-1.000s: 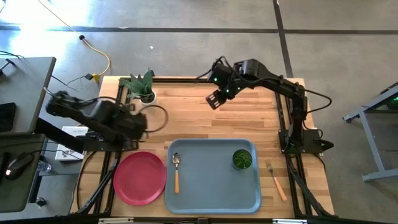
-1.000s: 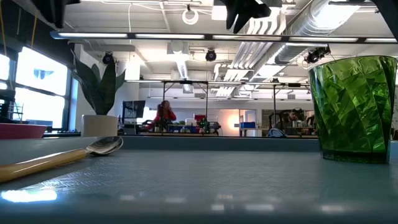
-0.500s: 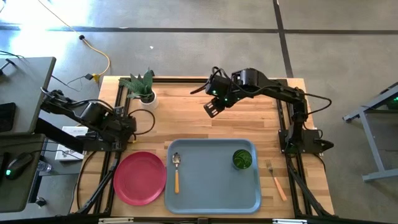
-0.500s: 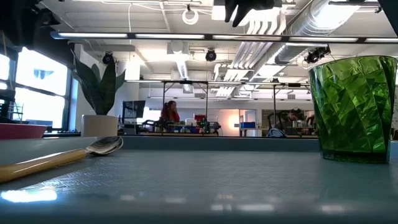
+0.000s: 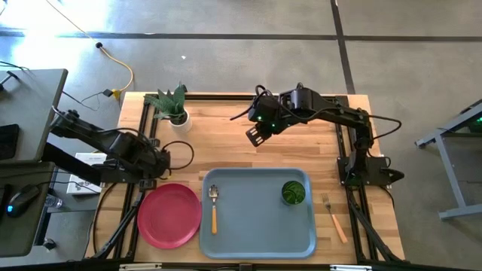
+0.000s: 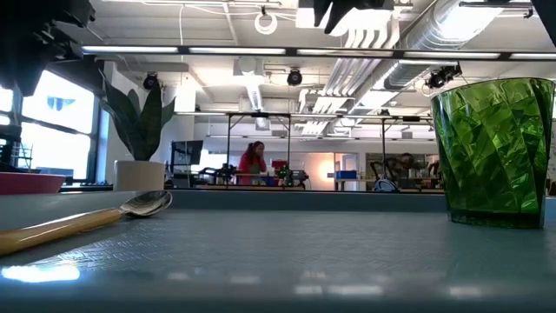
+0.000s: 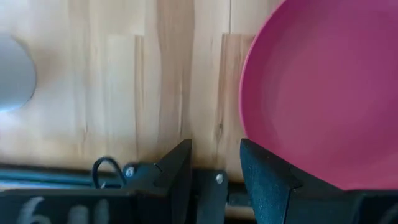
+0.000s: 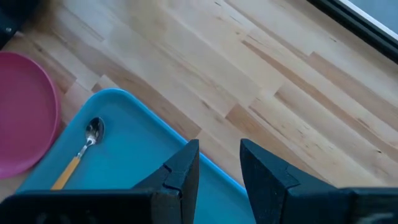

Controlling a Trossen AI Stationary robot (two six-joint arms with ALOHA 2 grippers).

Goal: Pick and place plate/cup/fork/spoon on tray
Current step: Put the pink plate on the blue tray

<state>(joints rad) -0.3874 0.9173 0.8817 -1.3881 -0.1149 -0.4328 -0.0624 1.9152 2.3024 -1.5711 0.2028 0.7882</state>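
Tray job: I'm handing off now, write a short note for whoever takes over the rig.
Left gripper: open, empty, at the table's left edge beside the plate.
Right gripper: open, empty, above bare wood behind the tray.
Done: spoon and cup on the tray.
Left: plate, on the table left of the tray; fork, on the table right of it.

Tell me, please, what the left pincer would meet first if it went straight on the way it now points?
Probably the plate: the left pincer, open and empty, points at its near rim and the bare table beside it; depth is unclear.
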